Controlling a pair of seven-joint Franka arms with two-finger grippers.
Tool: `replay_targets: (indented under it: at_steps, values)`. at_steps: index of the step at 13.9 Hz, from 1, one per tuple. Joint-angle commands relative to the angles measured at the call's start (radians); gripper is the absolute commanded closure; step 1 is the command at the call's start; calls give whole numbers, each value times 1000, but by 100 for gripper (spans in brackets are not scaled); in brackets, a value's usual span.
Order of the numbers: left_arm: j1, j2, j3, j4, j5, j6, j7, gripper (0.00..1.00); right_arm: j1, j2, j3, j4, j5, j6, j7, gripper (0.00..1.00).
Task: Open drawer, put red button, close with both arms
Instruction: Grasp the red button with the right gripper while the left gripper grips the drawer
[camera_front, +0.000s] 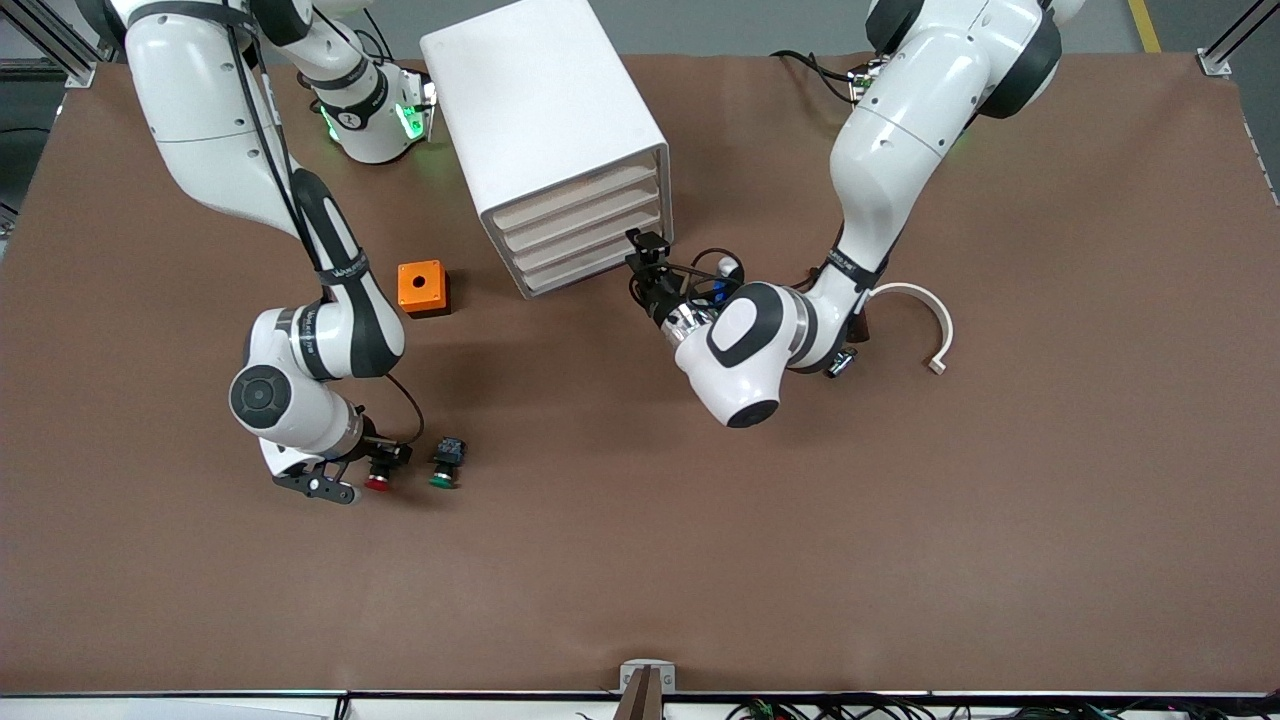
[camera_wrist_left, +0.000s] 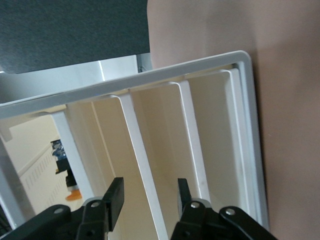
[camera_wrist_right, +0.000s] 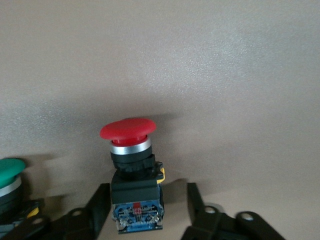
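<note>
The red button (camera_front: 379, 478) lies nearest the tabletop's camera-side edge, the right gripper (camera_front: 372, 470) straddling it, fingers not touching. The left gripper (camera_front: 648, 262) is nearing the drawer fronts (camera_wrist_left: 145, 165) of the white cabinet (camera_front: 545, 120), fingers apart.

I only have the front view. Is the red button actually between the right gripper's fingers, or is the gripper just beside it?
Observer: In the right wrist view, the red button lies with its black body between the fingers of the right gripper. A gap shows on one side, so it is not clamped.
Operator: Which way does the cap point?
Observer: Away from the gripper; the blue-grey end is toward the wrist.
Operator: And the left gripper at the drawers?
Observer: In the left wrist view, the left gripper has its fingers open in front of the white ledges of the drawer unit, not yet astride one.
</note>
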Motion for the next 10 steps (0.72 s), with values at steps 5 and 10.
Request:
replay_targets:
  at_steps: [5, 10]
  values:
    - [-29, 11, -36, -33, -45, -28, -42, 51, 7, -4, -4, 0, 9, -11, 31, 97]
    - [-65, 37, -38, -36, -50, -28, -74, 52, 8, -82, -4, 48, 9, -161, 77, 100]
